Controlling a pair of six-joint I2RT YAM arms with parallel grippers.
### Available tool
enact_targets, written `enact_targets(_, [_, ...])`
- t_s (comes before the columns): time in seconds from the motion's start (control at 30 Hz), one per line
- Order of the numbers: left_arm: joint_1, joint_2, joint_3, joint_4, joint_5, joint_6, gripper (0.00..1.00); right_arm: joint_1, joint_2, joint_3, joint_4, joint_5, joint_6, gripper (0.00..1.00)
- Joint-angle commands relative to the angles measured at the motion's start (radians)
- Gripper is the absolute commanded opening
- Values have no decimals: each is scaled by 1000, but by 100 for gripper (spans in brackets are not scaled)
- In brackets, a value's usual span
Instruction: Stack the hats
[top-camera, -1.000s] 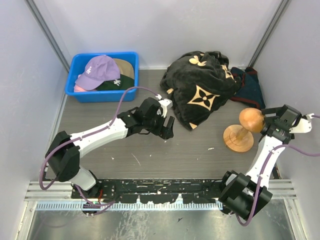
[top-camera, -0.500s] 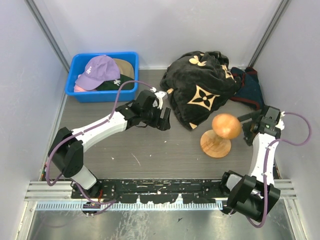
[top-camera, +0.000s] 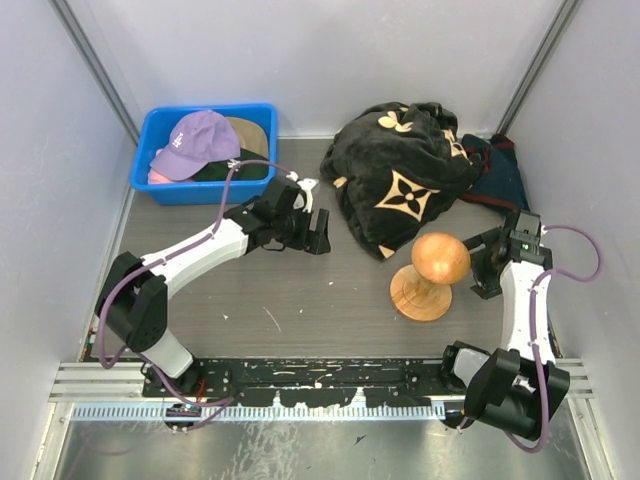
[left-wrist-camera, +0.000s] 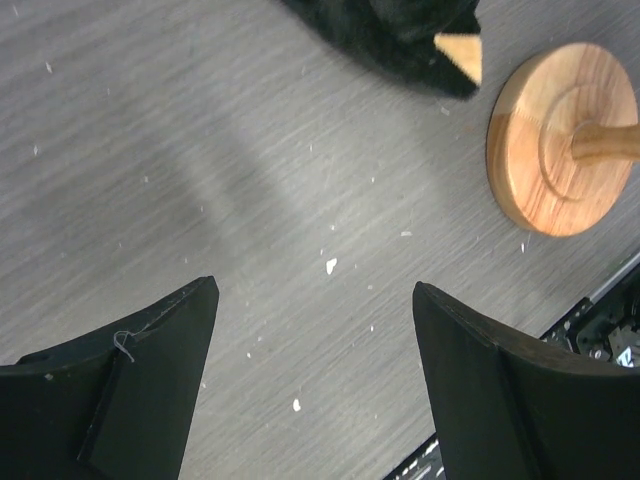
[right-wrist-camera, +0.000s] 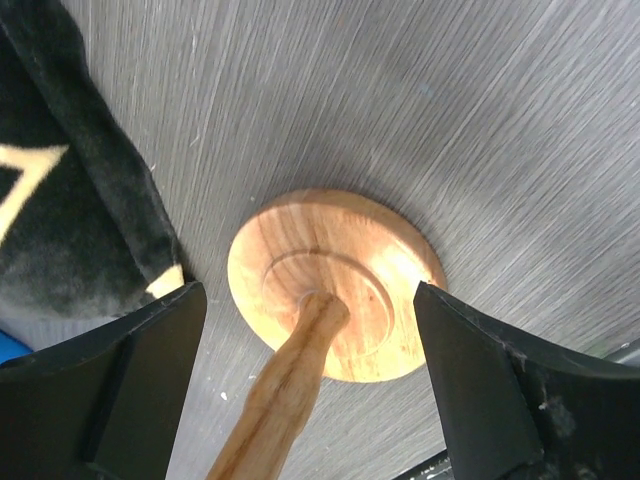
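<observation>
Lavender, pink, tan, green hats (top-camera: 205, 140): heaped in blue bin (top-camera: 190, 190), far-left table (top-camera: 300, 300) corner. Left pincer (left-wrist-camera: 314, 288), right pincer (right-wrist-camera: 308, 290): both released, empty. Hazard: right pincer flanks wooden stand (top-camera: 440, 255); a nudge may topple it. Heaped hats may lift tangled.

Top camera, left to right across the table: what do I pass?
blue bin holding the hats → left gripper → wooden stand → right gripper
</observation>
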Motion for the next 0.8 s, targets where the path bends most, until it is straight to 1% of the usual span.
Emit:
enact_targets(0.0, [3, -75, -76, -14, 17, -52, 87, -16, 41, 42, -4, 102, -30, 91])
enact_targets(0.03, [2, -84, -95, -16, 21, -69, 86, -31, 46, 13, 10, 99, -33, 91])
enact_targets(0.1, [2, -102, -133, -12, 35, -109, 82, -62, 51, -28, 36, 97, -43, 91])
enact_targets(0.17, [2, -121, -175, 5, 52, -148, 73, -99, 61, -63, 67, 82, -57, 85])
enact_targets(0.23, [0, -138, -214, 29, 67, -180, 61, -119, 80, -90, 98, 59, -66, 69])
enact_targets(0.27, [-1, -146, -230, 38, 72, -200, 51, -119, 88, -103, 111, 49, -66, 60])
enact_targets(0.37, [-11, -150, -271, 74, 75, -244, 36, -119, 93, -169, 170, 4, -48, 31])
enact_targets(0.4, [-18, -143, -277, 95, 77, -260, 30, -117, 92, -199, 196, -27, -40, 23])
enact_targets(0.43, [-23, -132, -277, 110, 85, -271, 28, -116, 94, -226, 222, -49, -30, 17])
enact_targets(0.5, [-30, -106, -262, 109, 83, -279, 28, -102, 96, -277, 267, -82, -2, 11])
enact_targets(0.6, [-31, -82, -240, 100, 67, -278, 31, -69, 97, -317, 296, -73, 26, 9])
enact_targets(0.7, [-30, -72, -222, 93, 57, -267, 34, -66, 104, -329, 314, -56, 20, 9])
enact_targets(0.77, [-31, -60, -205, 85, 52, -260, 34, -65, 118, -341, 338, -48, 15, 8])
